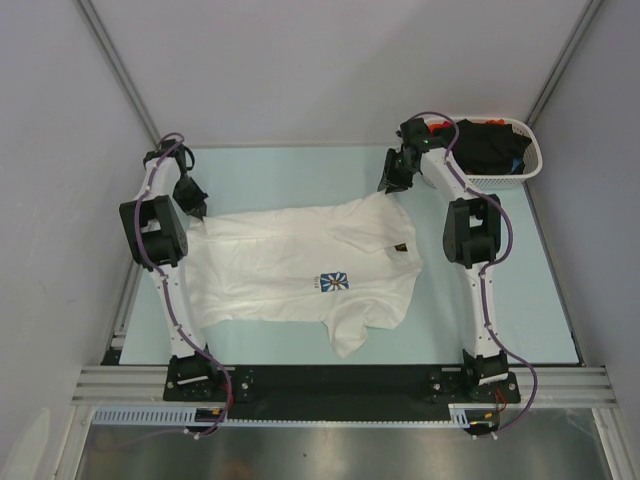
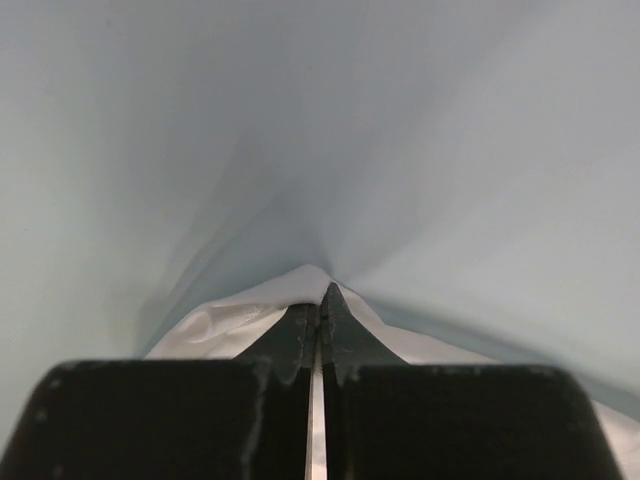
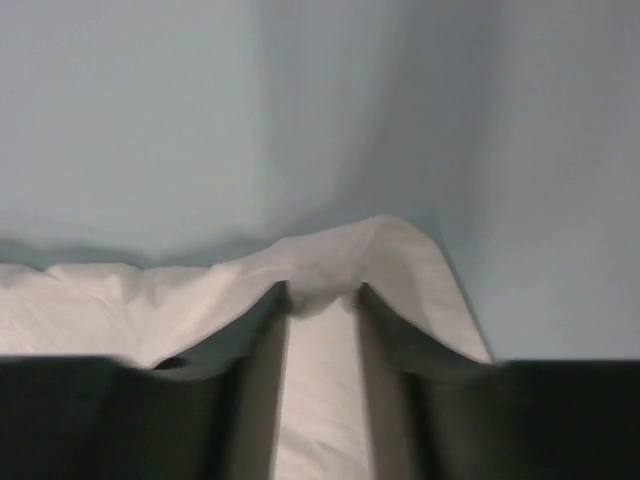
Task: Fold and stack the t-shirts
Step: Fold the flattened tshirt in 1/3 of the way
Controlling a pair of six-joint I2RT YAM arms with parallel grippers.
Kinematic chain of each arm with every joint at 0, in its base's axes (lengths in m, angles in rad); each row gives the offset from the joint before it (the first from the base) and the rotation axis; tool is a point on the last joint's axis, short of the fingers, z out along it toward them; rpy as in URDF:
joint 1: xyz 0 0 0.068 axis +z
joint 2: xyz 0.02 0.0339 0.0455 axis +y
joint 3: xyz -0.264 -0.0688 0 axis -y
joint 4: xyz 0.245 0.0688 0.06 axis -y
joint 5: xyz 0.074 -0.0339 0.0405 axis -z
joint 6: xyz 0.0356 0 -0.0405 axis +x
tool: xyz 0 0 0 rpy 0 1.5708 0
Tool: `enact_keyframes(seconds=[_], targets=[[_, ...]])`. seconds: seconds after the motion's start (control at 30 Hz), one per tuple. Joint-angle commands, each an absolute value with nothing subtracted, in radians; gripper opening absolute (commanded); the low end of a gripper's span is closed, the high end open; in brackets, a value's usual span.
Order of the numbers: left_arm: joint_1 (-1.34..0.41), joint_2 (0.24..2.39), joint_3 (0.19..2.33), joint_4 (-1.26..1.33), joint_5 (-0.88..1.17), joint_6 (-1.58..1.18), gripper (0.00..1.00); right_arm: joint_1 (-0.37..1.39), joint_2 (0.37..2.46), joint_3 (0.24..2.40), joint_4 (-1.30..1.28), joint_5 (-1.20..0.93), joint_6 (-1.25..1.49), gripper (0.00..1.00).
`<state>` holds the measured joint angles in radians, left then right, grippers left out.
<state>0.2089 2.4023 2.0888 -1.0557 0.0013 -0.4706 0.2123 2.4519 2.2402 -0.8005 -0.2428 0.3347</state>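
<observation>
White cloth lay spread over the middle of the pale green desk point(image 1: 520, 300): a soft white t-shirt point(image 1: 290, 265) with a small blue-square daisy print. It was mostly flat but skewed, with one part trailing toward the near edge. The left claw point(image 1: 192, 208) was pressed together on the shirt's far-left corner, and the cloth peaked at its tips in the left wrist view. The right claw point(image 1: 393, 182) stood at the far-right corner, its fingers point(image 3: 262, 330) partly spread astride a raised ridge of cloth and, by my judgement, not biting it. To do this step well, the right claw would need to close firmly on that ridge before either arm lifted. Both corners should then travel together at equal height, keeping the edge taut so the fold landed straight. A one-sided pull would probably drag the shirt askew. At the far right of the desk sat a white perforated plastic basket point(image 1: 535, 165) holding crumpled black garments point(image 1: 488, 145), with a scrap of red cloth point(image 1: 437, 128) showing at its left rim.
</observation>
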Motion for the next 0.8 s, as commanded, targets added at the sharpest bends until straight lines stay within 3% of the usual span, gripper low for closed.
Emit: enact_keyframes(seconds=[0.0, 0.03, 0.37, 0.77], targets=[[0.198, 2.422, 2.109, -1.052, -0.009, -0.474, 0.0, 0.215, 2.468, 2.307, -0.802, -0.278, 0.351, 0.16], [0.198, 2.425, 2.111, -1.054, -0.009, -0.476, 0.0, 0.215, 2.474, 2.313, -0.807, -0.275, 0.354, 0.0], [0.193, 2.439, 2.151, -1.063, -0.009, -0.503, 0.0, 0.224, 2.477, 2.33, -0.808, -0.216, 0.35, 0.0], [0.178, 2.499, 2.377, -1.051, 0.054, -0.546, 0.0, 0.224, 2.459, 2.316, -0.683, -0.123, 0.345, 0.0]])
